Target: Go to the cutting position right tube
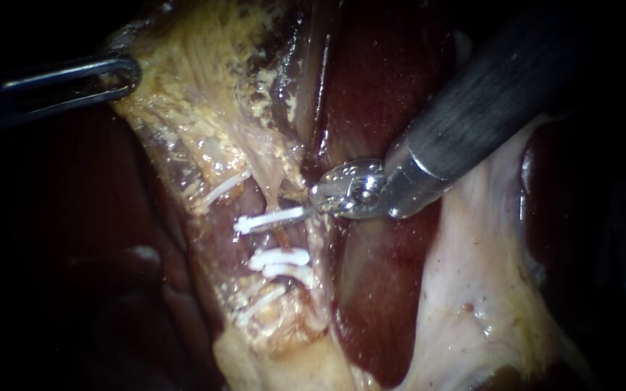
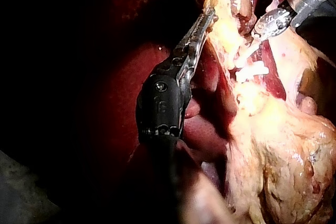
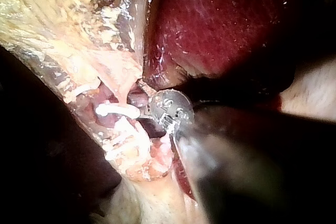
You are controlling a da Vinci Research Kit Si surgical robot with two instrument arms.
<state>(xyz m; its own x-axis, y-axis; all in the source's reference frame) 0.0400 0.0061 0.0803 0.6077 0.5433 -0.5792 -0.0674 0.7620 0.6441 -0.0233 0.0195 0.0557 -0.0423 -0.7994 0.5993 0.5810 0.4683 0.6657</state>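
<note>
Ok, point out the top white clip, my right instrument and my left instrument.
top white clip (image 1: 269, 221), endoscope view, middle of its length.
right instrument (image 1: 319, 200), endoscope view, its shiny tip.
left instrument (image 1: 132, 73), endoscope view, the looped tip end.

Liver (image 1: 382, 87) (dark red, wet) carries all; pale fatty tissue (image 1: 197, 101) lies directly on it.

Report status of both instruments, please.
Left instrument jaws shut on pale tissue. Right instrument tip at upper clip. Nothing seen blocking it.

The left instrument (image 2: 198, 35) has a black, screwed housing and a serrated steel tip. The right instrument (image 1: 343, 190) has a dark grey shaft and a shiny rounded end.
</note>
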